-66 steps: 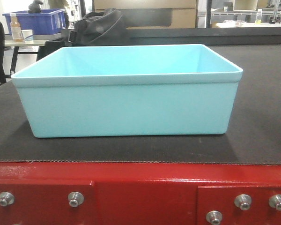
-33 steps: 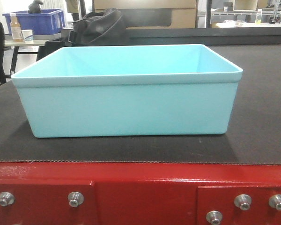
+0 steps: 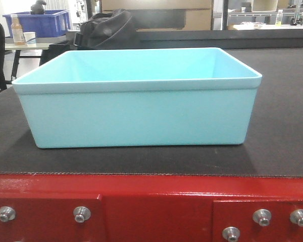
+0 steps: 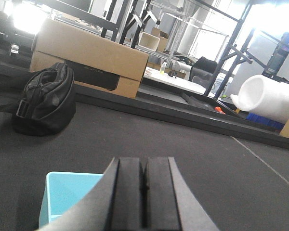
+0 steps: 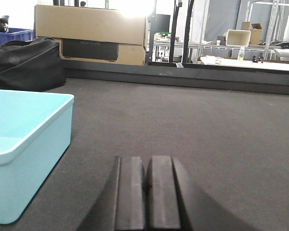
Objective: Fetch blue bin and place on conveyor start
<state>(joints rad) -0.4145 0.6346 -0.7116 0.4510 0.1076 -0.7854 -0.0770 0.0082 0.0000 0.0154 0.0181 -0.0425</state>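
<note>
Red glossy metal fronts the conveyor start (image 3: 151, 194), studded with silver hex bolts (image 3: 81, 214), and just behind that frame the dark grey textured belt (image 3: 280, 131) carries the blue bin (image 3: 136, 108). It sits flat and upright on the belt, close to the red edge, open side up, nothing showing inside it.

Both claws are off it. The left gripper (image 4: 144, 192) has its black pads pressed together with nothing between them, and one corner of the bin shows below and to the left of it. The right gripper (image 5: 147, 190) is likewise closed on nothing, low over the belt, with the bin off to its left, apart from it.

Beyond the claws the belt runs on bare to a black bag (image 4: 43, 103) slumped to the left. Past that stands a long cardboard box (image 5: 90, 31) on the belt's far edge. Farther back the room opens into metal racking (image 4: 183, 29), a white foam roll (image 4: 267, 98) to the right, and a dark royal-blue bin (image 3: 38, 22) on a table at far left.
</note>
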